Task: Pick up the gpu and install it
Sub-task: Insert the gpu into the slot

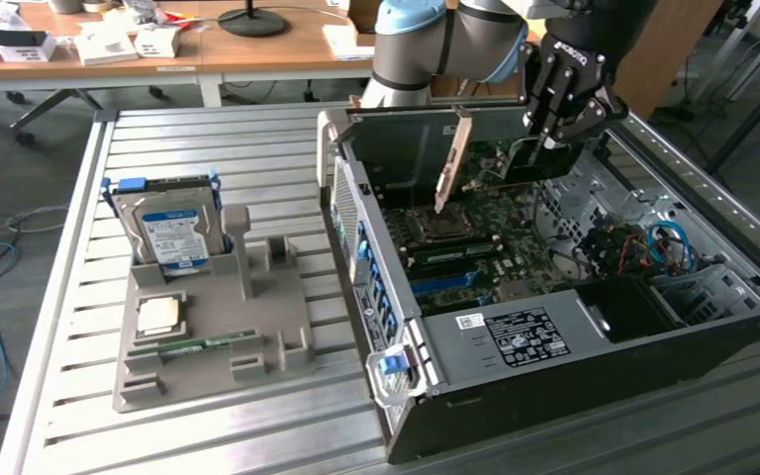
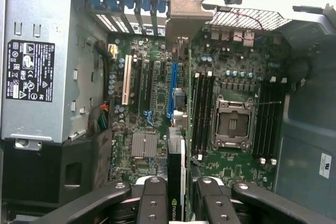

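While the arm hangs over the open computer case [image 1: 486, 421], the claw [image 1: 554, 139] is clamped on the graphics card [image 1: 528, 166]. The card stands on edge between its fingers [image 2: 153, 203] and reaches down below them, its metal bracket [image 1: 453, 158] sticking out sideways. Straight beneath the claw lies the motherboard [image 1: 486, 237]; I can't tell whether the card touches it.

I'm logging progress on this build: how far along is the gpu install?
Done: pickup. The gripper is shut on the gpu, which is clear of the grey holder and over the open case. In hand: the card is held edge-down above the motherboard. Left: seating it. The wrist view shows it not yet in a slot.
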Controlling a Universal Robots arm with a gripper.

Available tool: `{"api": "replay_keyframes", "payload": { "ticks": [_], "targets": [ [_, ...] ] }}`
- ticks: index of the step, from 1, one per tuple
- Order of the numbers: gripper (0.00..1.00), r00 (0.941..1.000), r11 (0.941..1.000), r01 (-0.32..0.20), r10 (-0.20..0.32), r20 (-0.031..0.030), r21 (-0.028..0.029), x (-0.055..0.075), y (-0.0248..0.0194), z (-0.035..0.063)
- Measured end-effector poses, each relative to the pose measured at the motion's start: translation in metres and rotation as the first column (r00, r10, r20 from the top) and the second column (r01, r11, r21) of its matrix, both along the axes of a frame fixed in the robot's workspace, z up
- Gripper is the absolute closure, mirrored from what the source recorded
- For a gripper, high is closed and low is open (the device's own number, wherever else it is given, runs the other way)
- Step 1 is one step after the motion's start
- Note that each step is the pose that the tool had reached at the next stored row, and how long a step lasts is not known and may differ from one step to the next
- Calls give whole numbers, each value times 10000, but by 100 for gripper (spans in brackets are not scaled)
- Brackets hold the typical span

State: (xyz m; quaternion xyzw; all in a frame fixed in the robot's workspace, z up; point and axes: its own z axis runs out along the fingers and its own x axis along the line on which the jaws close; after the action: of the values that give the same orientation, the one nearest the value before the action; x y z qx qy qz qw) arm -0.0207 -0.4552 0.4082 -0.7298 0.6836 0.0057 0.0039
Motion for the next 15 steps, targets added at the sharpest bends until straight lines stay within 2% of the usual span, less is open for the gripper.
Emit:
{"api": "replay_keyframes", "payload": {
  "ticks": [5,10,15],
  "targets": [
    [74,9997,9997,234,-234,0,-1,-1,-1,-12],
    [74,9997,9997,252,-252,1,2,-4,-1,-16],
    [74,9997,9997,249,-249,0,3,-13,-1,-97]
  ]
}}
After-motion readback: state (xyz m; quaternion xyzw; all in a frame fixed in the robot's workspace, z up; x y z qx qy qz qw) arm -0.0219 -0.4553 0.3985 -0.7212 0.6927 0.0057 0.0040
